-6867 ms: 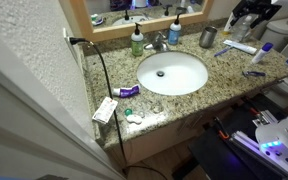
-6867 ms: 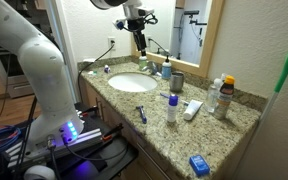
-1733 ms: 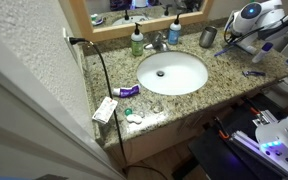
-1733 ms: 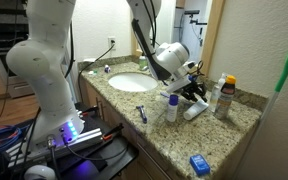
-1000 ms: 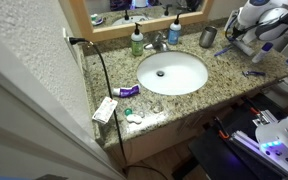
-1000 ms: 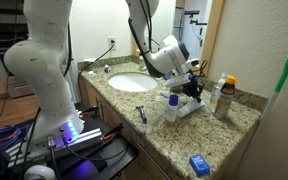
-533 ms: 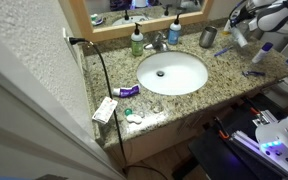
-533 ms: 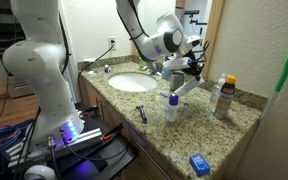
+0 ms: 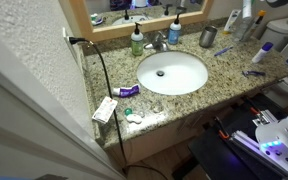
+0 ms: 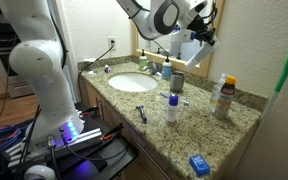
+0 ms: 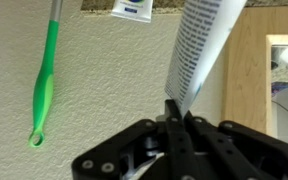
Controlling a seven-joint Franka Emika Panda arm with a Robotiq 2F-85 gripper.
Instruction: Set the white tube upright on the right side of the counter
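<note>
Currently: carry leg. The white tube (image 11: 206, 45) is off the surface (image 10: 227, 135) and high in the air, roughly above the metal cup (image 10: 177, 82) and close to the mirror frame (image 10: 215, 55).
Grip: the end effector (image 11: 178, 110) is clenched on the tube's flat crimped end. The body sticks out past the fingertips, printed side to the wrist camera.
Cap end: out of the wrist view, can't tell which way it faces.
Progress: pick looks done, placement not yet done.
Next move: my read is to turn the cap end down, descend over bare granite on the right, touch down square, then let go gently. A slim tube on a small cap will likely topple if released tilted.
Landing zone: the bare patch right of the stubby white bottle (image 10: 172, 108) and beyond the blue packet (image 10: 198, 164) at the near right looks the best bet.
Obstacles: two bottles (image 10: 222, 96) at the far right by the wall, and the stubby bottle and cup nearer the sink (image 9: 189, 75). All are easy to clip on the way down.
Minor: razor (image 10: 142, 113) lies toward the near edge, left of the zone.
Wall: a green handle (image 11: 46, 80) sits against the right-hand wall, so watch wrist clearance.
No bearing: the flat box (image 9: 105, 110) at the near left corner and the soap bottles (image 9: 137, 40) beside the faucet (image 9: 159, 42) are well apart from the drop spot.
</note>
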